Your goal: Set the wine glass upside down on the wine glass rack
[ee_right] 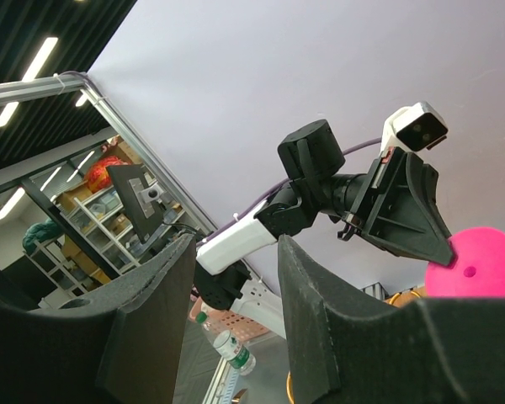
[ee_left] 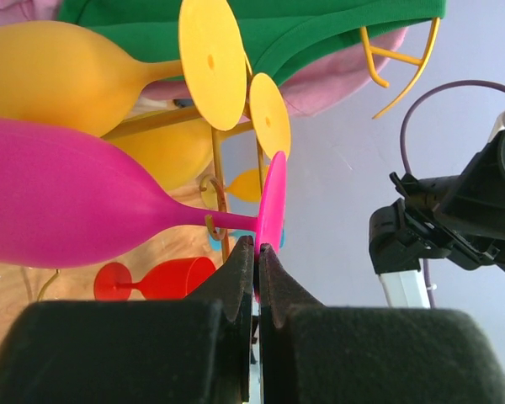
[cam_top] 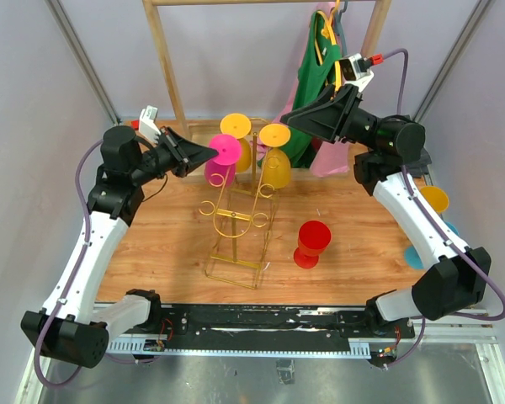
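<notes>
Where the top view looks down on the wooden surface (cam_top: 151, 244), the left tool (cam_top: 209, 154) is pinched shut on the rim of the foot of the pink wine glass (cam_top: 220, 171). That glass is inverted, foot above bowl, at the upper left of the gold wine glass rack (cam_top: 236, 227), which stands mid-surface. Two yellow glasses (cam_top: 275, 166) hang inverted from the top of the rack just beside it. A red glass (cam_top: 311, 242) stands upright on the surface to the right of the rack. The right tool (cam_top: 290, 120) hovers near the yellow glasses, in front of a green garment (cam_top: 314, 76) on the wooden rail frame (cam_top: 164, 59).

From the left wrist, the left tool (ee_left: 257, 252) has its pads pressed together on the edge of the pink foot. The pink wine glass (ee_left: 59, 202) lies across the view, and a curled loop of the wine glass rack (ee_left: 219, 181) wraps round its stem close to the foot. A yellow glass (ee_left: 59, 76) sits above it, and the red glass (ee_left: 164, 276) shows below.

From the right wrist, the right tool (ee_right: 236, 252) stands partly open with nothing between its fingers. Beyond it, the left tool (ee_right: 442, 252) grips the pink foot (ee_right: 475, 261).
</notes>
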Controlling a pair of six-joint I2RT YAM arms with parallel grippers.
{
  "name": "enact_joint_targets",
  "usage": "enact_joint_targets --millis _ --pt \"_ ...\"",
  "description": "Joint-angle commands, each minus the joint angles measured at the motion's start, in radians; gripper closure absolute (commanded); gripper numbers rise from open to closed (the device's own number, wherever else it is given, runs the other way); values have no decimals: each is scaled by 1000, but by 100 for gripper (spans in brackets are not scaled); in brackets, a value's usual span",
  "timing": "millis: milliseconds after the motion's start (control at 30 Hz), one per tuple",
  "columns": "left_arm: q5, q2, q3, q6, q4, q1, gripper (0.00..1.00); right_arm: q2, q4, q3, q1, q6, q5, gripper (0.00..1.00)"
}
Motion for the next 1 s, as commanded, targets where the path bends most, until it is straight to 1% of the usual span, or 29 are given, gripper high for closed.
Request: enact_joint_targets --millis 0,267,400,500,600,700,800,867,967 --pt "6 0 -7 27 -5 -14 100 -2 54 -5 -6 2 13 55" --pt "10 -9 -54 30 1 -17 100 -2 54 -5 -6 2 12 55" --pt "11 -11 -61 29 6 -16 98 -4 54 -7 -6 2 11 55" --pt "12 -16 -63 30 10 -16 91 -10 49 -11 -6 0 7 53" --pt "13 -22 -63 31 11 -17 79 -25 -9 -15 -6 -35 -12 52" --pt "17 -26 -63 33 9 -17 69 -69 -157 -40 -6 -147 -37 52" --pt "18 -28 -63 37 3 -17 68 -131 -386 -66 -6 -312 -54 51" --pt "18 -30 -62 38 1 -16 65 -177 -590 -66 -6 -454 -60 49" --pt "15 -36 -53 48 -11 -17 63 -253 -954 -34 -6 -736 -33 49"
